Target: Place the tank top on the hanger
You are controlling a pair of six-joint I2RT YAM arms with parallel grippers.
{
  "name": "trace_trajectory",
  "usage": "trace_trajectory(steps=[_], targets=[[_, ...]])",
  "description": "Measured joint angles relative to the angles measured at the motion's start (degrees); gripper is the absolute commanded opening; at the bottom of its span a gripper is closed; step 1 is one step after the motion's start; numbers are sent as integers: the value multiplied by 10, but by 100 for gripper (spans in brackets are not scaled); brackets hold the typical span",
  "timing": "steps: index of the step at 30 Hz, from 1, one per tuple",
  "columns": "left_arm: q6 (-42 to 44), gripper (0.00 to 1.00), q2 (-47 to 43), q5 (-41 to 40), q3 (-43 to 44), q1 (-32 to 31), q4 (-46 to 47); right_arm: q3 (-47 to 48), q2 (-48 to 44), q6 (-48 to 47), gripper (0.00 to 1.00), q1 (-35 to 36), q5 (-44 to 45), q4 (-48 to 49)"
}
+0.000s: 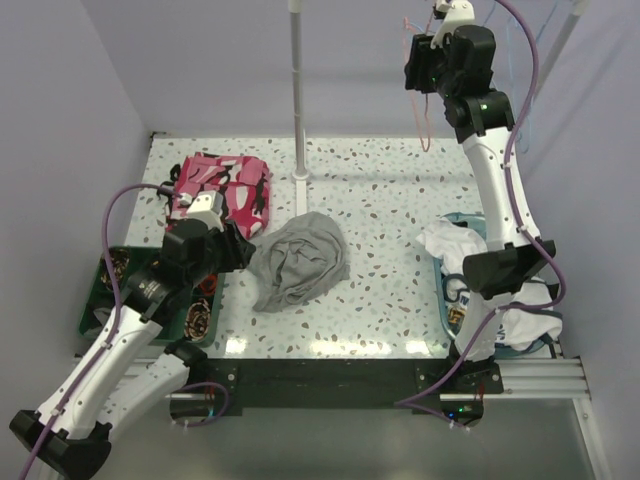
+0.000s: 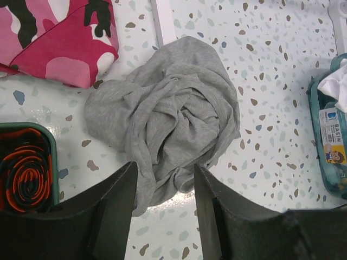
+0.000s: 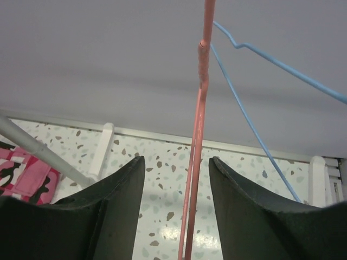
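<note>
The grey tank top lies crumpled on the speckled table, mid-left. My left gripper hovers at its near-left edge. In the left wrist view this gripper is open, with the near edge of the tank top showing on the table between its fingers. My right gripper is raised high at the back right. It is open, and the thin pink-red hanger hangs between its fingers, touching neither. The hanger dangles below that wrist.
A pink camouflage garment lies at the back left. A green tray of rolled items sits by the left arm. A teal basin holds a white garment. A white pole and light blue hangers stand at the back.
</note>
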Motion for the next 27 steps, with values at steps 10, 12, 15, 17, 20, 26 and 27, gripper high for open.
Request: trace_trajectory(steps=[10,12,15,17,20,26,27], targets=[[0,51,0,0,2,0,0,0,0,16,37,0,21,-5],[0,51,-1,0,2,0,-1,0,0,22,36,0,31,-6],[0,51,-1,0,2,0,-3,0,3,30,31,0,42,-11],[0,51,-2,0,3,0,-4,0,5,36,27,0,47,-16],[0,51,-2,0,3,0,-4,-1,5,47,25,0,56,-17],[0,51,-2,0,3,0,-4,-100,-26,61,32,3,72,26],[0,51,-2,0,3,0,-4,-122,-34,63,31,4,77,33]])
